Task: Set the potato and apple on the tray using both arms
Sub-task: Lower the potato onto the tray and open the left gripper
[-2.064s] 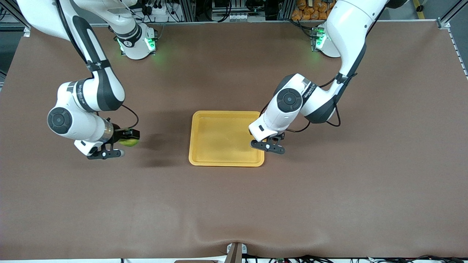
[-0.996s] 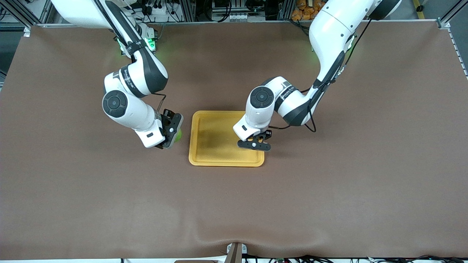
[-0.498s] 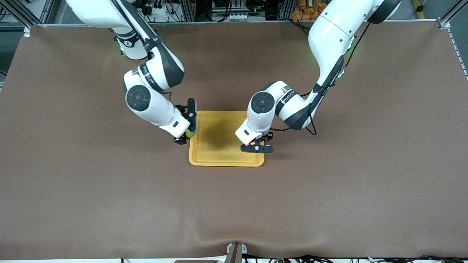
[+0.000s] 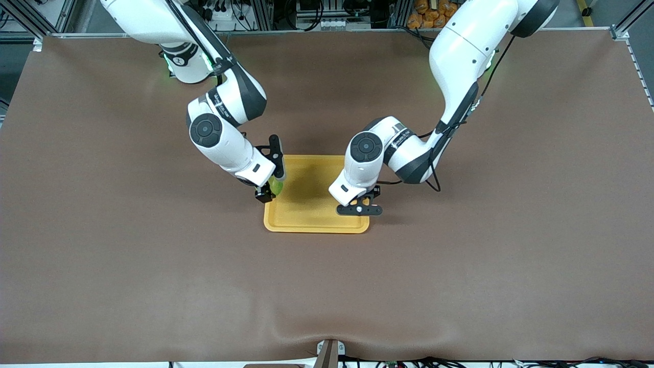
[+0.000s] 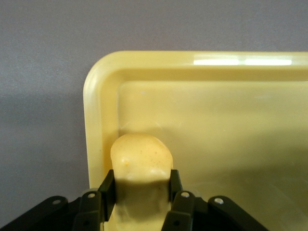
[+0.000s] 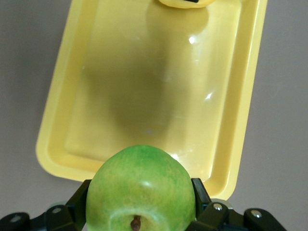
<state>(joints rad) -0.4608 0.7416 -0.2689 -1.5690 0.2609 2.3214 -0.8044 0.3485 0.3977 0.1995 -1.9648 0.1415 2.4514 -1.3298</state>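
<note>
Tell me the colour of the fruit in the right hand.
Green, shading to yellow-green; the apple shows best in the right wrist view.

text: none legible | arm forearm markings: too small to read

Right arm comes from upper left of frame, elbow bent, wrist angled down; right gripper at centre-left, fingers clamped on its load. Left arm drops from upper right, folds back; left gripper centre, also clamped.
</note>
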